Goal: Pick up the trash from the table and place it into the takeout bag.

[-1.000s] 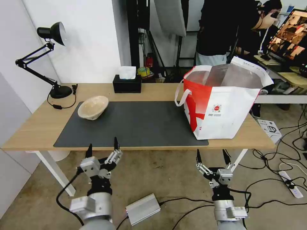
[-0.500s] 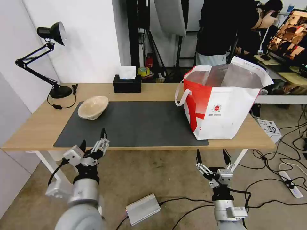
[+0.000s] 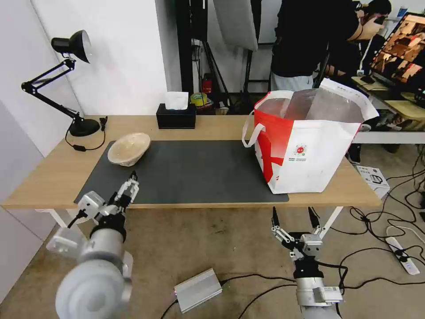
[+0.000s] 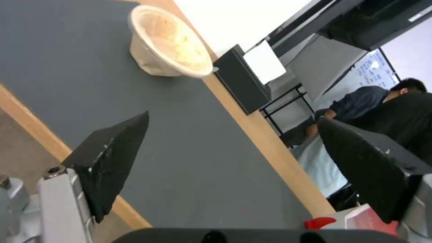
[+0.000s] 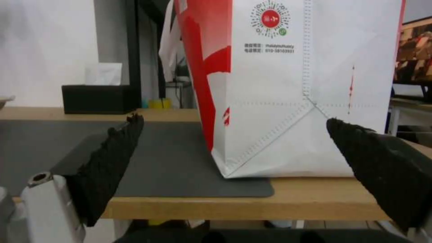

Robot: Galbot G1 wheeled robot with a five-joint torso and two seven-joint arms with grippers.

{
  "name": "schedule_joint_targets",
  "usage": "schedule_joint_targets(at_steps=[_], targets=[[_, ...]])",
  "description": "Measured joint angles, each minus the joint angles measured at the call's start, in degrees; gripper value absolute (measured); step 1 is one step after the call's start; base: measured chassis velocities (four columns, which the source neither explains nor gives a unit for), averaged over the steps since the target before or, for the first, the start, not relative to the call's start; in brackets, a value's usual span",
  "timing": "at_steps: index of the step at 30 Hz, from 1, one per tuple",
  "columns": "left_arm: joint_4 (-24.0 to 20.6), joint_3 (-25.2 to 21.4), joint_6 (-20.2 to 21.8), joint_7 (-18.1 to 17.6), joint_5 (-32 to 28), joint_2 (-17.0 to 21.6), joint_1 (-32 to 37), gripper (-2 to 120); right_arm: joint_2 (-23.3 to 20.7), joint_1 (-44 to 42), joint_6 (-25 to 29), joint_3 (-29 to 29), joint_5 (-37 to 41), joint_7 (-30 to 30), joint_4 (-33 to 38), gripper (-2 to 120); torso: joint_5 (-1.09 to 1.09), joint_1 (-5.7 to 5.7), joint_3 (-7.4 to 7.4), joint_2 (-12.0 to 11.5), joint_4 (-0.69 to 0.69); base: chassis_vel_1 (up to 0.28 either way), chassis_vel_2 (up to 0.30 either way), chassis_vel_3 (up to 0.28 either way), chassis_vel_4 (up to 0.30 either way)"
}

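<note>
We see the shallow beige pulp bowl standing upright at the far left corner of the dark grey mat on the table; in the left wrist view its inside looks pale and mottled, though we cannot tell whether that is residue or the pulp itself. The takeout bag stands open at the right end of the mat, silver lining showing; from here we cannot see what lies in it. The black tissue box sits behind the mat with a white tissue poking up. Our left gripper hovers over the mat's near left edge, jaws spread apart and holding nothing. Our right gripper hangs in front of the table's front edge, facing the bag, fingers likewise apart and unladen.
</note>
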Motion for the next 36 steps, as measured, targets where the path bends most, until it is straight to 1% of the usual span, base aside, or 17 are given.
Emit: schedule_joint_targets(at_steps=[4, 6, 12, 16, 20, 22, 25, 26, 29, 36], targets=[[1.6, -0.4, 0.2, -1.0, -2.7, 1.0, -2.4, 100, 0.0, 0.0, 0.0, 0.0, 0.0, 0.0, 0.0, 100, 0.0, 0.0, 0.0, 0.0, 0.0, 0.0, 0.0, 0.0, 0.0], [3.2, -0.6, 0.3, -2.3, -4.8, 1.6, -5.4, 100, 0.0, 0.0, 0.0, 0.0, 0.0, 0.0, 0.0, 100, 0.0, 0.0, 0.0, 0.0, 0.0, 0.0, 0.0, 0.0, 0.0], [5.7, -0.2, 0.3, -3.9, -6.3, 2.2, -9.0, 100, 0.0, 0.0, 0.0, 0.0, 0.0, 0.0, 0.0, 100, 0.01, 0.0, 0.0, 0.0, 0.0, 0.0, 0.0, 0.0, 0.0], [8.5, 0.0, 0.3, -5.4, -6.9, 3.3, -11.9, 100, 0.0, 0.0, 0.0, 0.0, 0.0, 0.0, 0.0, 100, 0.0, 0.0, 0.0, 0.0, 0.0, 0.0, 0.0, 0.0, 0.0], [10.2, -0.1, 0.3, -6.2, -7.5, 3.8, -13.3, 100, 0.0, 0.0, 0.0, 0.0, 0.0, 0.0, 0.0, 100, 0.0, 0.0, 0.0, 0.0, 0.0, 0.0, 0.0, 0.0, 0.0], [10.2, -0.1, 0.3, -6.2, -7.5, 3.8, -13.3, 100, 0.0, 0.0, 0.0, 0.0, 0.0, 0.0, 0.0, 100, 0.0, 0.0, 0.0, 0.0, 0.0, 0.0, 0.0, 0.0, 0.0], [11.9, -0.1, 0.3, -8.3, -9.4, 4.2, -15.6, 100, 0.0, 0.0, 0.0, 0.0, 0.0, 0.0, 0.0, 100, 0.0, 0.0, 0.0, 0.0, 0.0, 0.0, 0.0, 0.0, 0.0], [11.9, -0.1, 0.3, -8.3, -9.4, 4.2, -15.6, 100, 0.0, 0.0, 0.0, 0.0, 0.0, 0.0, 0.0, 100, 0.0, 0.0, 0.0, 0.0, 0.0, 0.0, 0.0, 0.0, 0.0], [13.8, 0.1, 0.3, -9.9, -10.7, 4.9, -17.3, 100, 0.0, 0.0, 0.0, 0.0, 0.0, 0.0, 0.0, 100, 0.0, 0.0, 0.0, 0.0, 0.0, 0.0, 0.0, 0.0, 0.0], [16.7, 0.8, 0.4, -11.6, -12.6, 6.1, -20.2, 100, 0.0, 0.0, 0.0, 0.0, 0.0, 0.0, 0.0, 100, 0.01, 0.0, 0.0, 0.0, 0.0, 0.0, 0.0, 0.0, 0.0]])
